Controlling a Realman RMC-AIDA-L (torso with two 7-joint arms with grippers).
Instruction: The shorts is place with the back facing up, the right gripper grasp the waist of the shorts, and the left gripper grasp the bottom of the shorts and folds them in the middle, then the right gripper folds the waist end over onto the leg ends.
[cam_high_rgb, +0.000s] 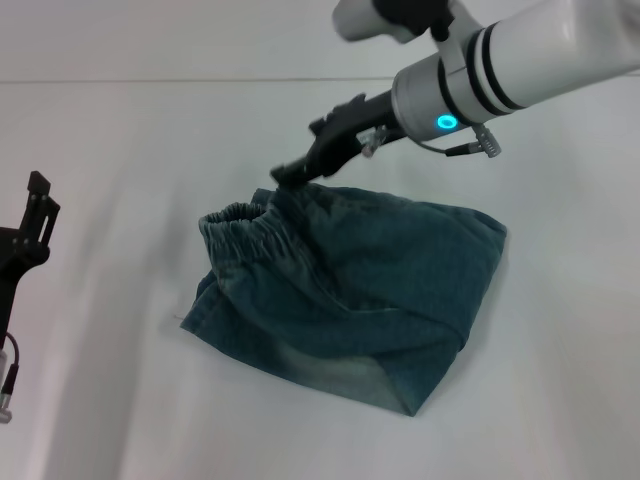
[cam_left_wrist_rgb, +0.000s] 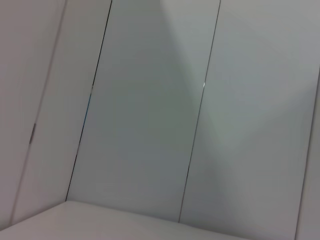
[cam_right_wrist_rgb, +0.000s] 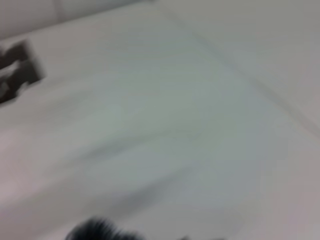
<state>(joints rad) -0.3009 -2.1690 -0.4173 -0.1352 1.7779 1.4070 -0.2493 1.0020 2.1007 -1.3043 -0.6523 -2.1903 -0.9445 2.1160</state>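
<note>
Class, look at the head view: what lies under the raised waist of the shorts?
Under the waist of the shorts, folded denim rests on the white table. Lower layers are covered.

Plain white table (cam_high_rgb: 150, 150), pale panelled wall (cam_left_wrist_rgb: 150, 125) with thin dark vertical seams

The head camera looked forward and down on the white surface (cam_high_rgb: 120, 150) from above. The left wrist camera faced blank wall panels (cam_left_wrist_rgb: 145, 125); the right wrist camera skimmed close over that same surface.
</note>
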